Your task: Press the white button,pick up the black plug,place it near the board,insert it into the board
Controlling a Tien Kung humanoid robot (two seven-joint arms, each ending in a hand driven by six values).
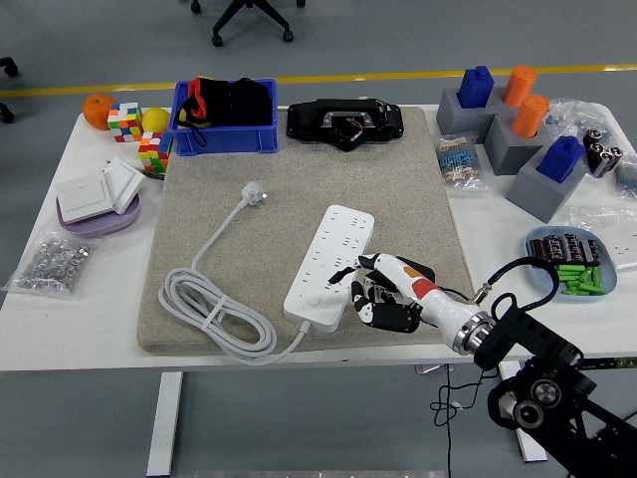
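A white power strip (328, 261) lies at an angle on the grey mat (239, 199), its round white button (315, 297) near the lower end. Its white cable (214, 314) coils to the left and ends in a white plug (255, 193). My right hand (370, 287) reaches in from the lower right and rests against the strip's lower right edge. Its fingers hold nothing; a small black plug (343, 276) lies on the mat behind the hand. A thin black cord (450, 291) trails from the plug towards the right.
Behind the mat stand a blue bin (225, 139) and a black device (344, 123). Cubes (126, 121), fruit and wall switches (95, 191) lie at the left. Grey blocks with blue and orange pegs (508, 124) and a dish of batteries (571, 263) stand at the right.
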